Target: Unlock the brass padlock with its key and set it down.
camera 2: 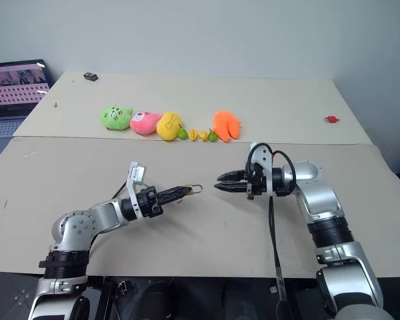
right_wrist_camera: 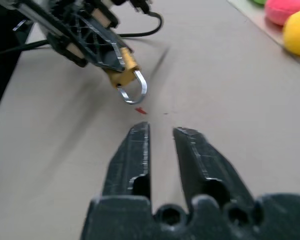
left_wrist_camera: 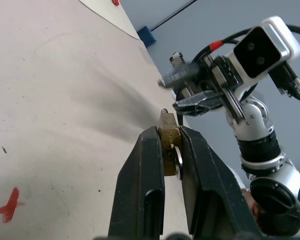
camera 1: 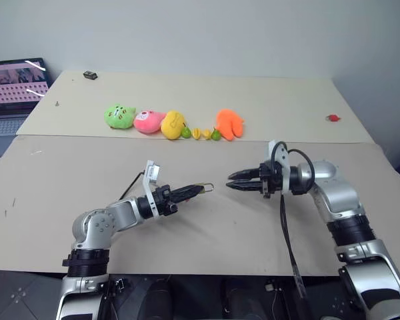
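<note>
From the head view I have the left gripper (camera 1: pixel 199 190) pinching the brass padlock (camera 1: pixel 201 189) above the table (camera 1: pixel 67 187). In the right wrist view my right gripper (right_wrist_camera: pixel 160 132), near the padlock, is nearly pressed together and empty (no key visible), so unlocking and setting down remain.

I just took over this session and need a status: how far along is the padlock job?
Done: the left gripper has the brass padlock clamped above the table.
In hand: the right gripper faces it, slightly open with nothing visible between its fingers. I can't tell whether the shackle is released.
Left: setting the padlock down.
</note>
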Action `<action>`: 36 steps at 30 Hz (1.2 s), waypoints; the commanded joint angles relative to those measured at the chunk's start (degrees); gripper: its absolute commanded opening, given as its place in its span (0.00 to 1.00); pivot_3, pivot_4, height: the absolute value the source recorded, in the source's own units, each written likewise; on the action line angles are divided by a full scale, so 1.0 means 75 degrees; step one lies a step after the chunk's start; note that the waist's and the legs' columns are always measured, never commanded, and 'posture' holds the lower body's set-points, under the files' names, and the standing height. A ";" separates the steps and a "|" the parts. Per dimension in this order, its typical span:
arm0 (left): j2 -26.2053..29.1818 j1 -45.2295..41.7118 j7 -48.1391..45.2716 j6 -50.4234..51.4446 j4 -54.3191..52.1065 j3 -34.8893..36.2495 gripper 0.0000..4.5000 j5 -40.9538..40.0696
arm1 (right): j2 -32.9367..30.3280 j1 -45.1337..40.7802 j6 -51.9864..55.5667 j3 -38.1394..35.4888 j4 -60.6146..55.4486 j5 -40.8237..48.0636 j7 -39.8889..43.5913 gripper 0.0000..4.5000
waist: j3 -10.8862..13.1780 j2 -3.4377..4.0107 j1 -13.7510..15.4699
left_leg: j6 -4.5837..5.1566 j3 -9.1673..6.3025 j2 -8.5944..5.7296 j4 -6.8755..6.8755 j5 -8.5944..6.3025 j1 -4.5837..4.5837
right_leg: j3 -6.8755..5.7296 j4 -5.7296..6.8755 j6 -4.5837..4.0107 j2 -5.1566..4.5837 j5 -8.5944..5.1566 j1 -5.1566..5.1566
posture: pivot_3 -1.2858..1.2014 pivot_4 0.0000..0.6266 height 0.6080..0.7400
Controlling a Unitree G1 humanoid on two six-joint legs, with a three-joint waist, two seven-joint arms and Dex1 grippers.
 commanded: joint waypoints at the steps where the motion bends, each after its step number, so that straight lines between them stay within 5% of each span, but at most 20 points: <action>1: -0.0108 -0.0160 -0.0089 -0.0175 -0.0033 -0.0005 0.01 0.0000 | -0.0070 0.0085 0.0596 0.0041 -0.1110 0.0362 -0.0033 0.01 | 0.0000 0.0000 -0.0005 | 0.0000 0.0000 -0.0001 0.0000 0.0000 -0.0004 | 0.0001 -0.0001 -0.0001 0.0000 0.0001 -0.0001 | 0.52 0.24 0.86; 10: -0.0247 -0.0383 -0.0119 -0.0131 0.0183 0.0019 0.01 0.0085 | 0.0251 -0.0072 0.1059 0.0094 -0.1738 0.0486 -0.0427 0.01 | 0.0000 0.0000 -0.0008 | 0.0000 -0.0003 -0.0001 0.0000 0.0000 -0.0001 | 0.0001 0.0000 0.0007 0.0000 -0.0004 -0.0001 | 0.52 0.24 0.86; 36: -0.0212 -0.0299 -0.0005 0.0521 -0.0278 0.0170 0.01 -0.0426 | 0.0629 -0.0339 -0.0477 0.0479 -0.0151 -0.0375 -0.0368 0.01 | 0.0000 0.0000 -0.0014 | 0.0000 -0.0005 -0.0001 0.0000 0.0000 -0.0001 | 0.0001 0.0001 0.0004 0.0000 -0.0002 -0.0001 | 0.52 0.24 0.86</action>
